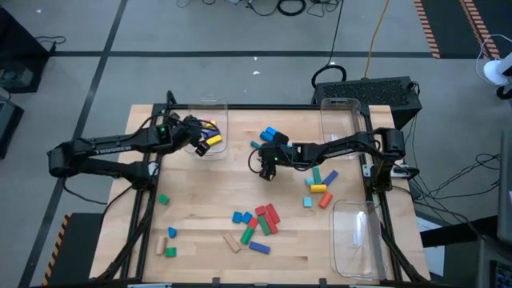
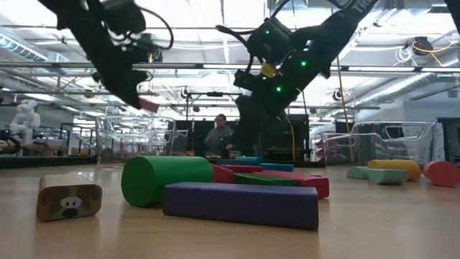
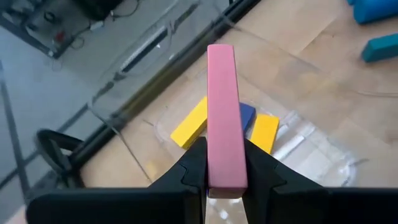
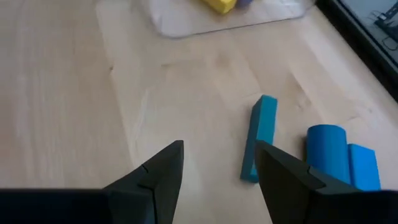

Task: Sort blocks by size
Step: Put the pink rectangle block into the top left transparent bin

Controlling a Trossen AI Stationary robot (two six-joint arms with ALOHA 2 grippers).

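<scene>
Wooden table (image 1: 240,196) held scattered blocks (image 1: 258,224) | my left gripper (image 3: 226,169) clamped a long pink bar (image 3: 224,115) above the clear bin (image 3: 298,155) with yellow blocks (image 3: 189,123) | my right gripper (image 4: 217,165) hung open, empty, near a teal bar (image 4: 258,137).

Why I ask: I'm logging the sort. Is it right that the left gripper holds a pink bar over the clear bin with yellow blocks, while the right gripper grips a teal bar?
Not quite. The right gripper is open and empty; the teal bar lies on the table, as the right wrist view shows. The left gripper does hold the pink bar over the clear bin with yellow blocks.
</scene>
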